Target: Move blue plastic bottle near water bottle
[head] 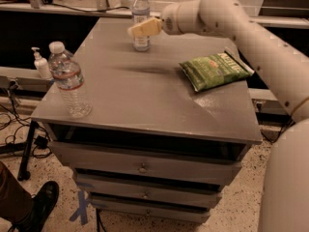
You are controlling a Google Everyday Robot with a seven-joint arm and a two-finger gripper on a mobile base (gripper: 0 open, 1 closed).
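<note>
The blue plastic bottle [140, 17] stands upright at the far edge of the grey cabinet top [145, 95], slim with a white cap and white label. The water bottle [69, 80] stands upright at the near left corner, ribbed, with a red-banded label. My gripper [140, 29] is at the end of the white arm reaching in from the right. Its tan fingers [146, 28] overlap the front of the blue plastic bottle at mid height. Whether it touches the bottle does not show.
A green chip bag [216, 70] lies flat on the right side of the top. A small white pump bottle [40, 65] stands off the cabinet at the left. A dark shoe [38, 204] is on the floor at lower left. Drawers front the cabinet.
</note>
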